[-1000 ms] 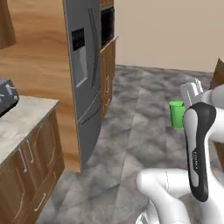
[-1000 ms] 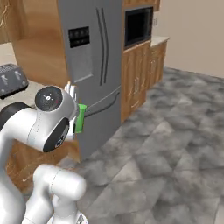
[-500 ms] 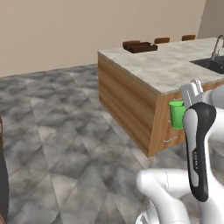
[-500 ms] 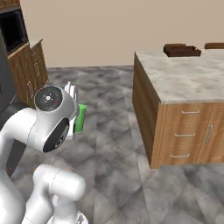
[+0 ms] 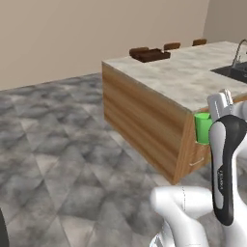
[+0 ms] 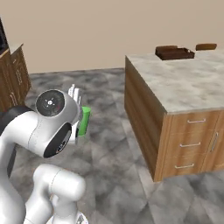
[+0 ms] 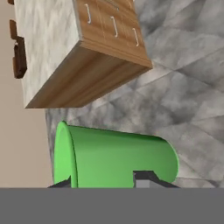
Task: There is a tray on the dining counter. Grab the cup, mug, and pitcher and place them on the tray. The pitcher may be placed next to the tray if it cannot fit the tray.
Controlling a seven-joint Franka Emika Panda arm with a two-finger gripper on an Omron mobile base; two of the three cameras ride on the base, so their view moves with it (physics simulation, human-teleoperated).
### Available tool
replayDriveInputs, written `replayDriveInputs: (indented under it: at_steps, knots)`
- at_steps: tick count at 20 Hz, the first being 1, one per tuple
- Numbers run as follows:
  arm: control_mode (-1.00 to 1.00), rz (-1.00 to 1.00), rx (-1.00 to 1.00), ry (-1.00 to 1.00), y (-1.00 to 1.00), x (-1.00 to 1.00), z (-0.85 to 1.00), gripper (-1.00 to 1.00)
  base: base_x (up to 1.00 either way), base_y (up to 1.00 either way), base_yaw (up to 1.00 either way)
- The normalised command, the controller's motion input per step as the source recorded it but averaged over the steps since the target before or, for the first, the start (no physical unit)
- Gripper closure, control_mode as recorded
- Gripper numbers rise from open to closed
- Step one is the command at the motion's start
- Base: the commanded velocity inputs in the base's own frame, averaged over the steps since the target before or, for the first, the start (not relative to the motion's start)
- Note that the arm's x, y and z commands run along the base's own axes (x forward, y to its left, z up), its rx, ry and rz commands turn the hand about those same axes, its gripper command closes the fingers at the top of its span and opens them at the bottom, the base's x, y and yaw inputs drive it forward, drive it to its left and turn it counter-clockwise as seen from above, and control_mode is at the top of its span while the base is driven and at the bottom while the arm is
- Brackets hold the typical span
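Observation:
My gripper (image 5: 210, 126) is shut on the green cup (image 5: 202, 129), holding it in the air beside the arm, above the grey floor. The right base view shows the cup (image 6: 84, 121) just right of the gripper (image 6: 77, 114). In the hand view the cup (image 7: 118, 157) lies on its side between my fingertips, the gripper (image 7: 105, 181) closed around it. The dark brown tray (image 5: 150, 54) sits at the far end of the dining counter (image 5: 193, 77), well away from the cup. It also appears as the tray (image 6: 174, 52) and the tray (image 7: 18, 59). The mug and the pitcher are out of view.
The counter's near end is a wooden wall with drawers (image 6: 192, 142). A sink with a faucet (image 5: 237, 52) is set into the top at the right. Brown chair backs (image 5: 172, 46) stand behind the far edge. Wooden cabinets (image 6: 13, 74) line the left. Open grey floor (image 5: 62, 159) lies ahead.
The whole picture has swung from the fridge and cabinets round to the island counter, so the base has turned. The cup stays in the shut gripper, in the same place beside the arm.

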Motion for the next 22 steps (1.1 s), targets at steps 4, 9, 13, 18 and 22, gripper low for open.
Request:
replayDriveInputs:
  at_steps: [4, 9, 13, 18, 22]
  knots:
    - [1.00, 0.00, 0.00, 0.00, 0.00, 0.00, 0.00, 1.00, 1.00, 1.00, 0.00]
    - [1.00, 0.00, 0.00, 0.00, 0.00, 0.00, 0.00, 1.00, 1.00, 1.00, 0.00]
    - [1.00, 0.00, 0.00, 0.00, 0.00, 0.00, 0.00, 1.00, 1.00, 0.92, -0.07]
    - [1.00, 0.00, 0.00, 0.00, 0.00, 0.00, 0.00, 1.00, 1.00, 0.46, -0.35]
    - [1.00, 0.00, 0.00, 0.00, 0.00, 0.00, 0.00, 1.00, 1.00, 0.34, -0.42]
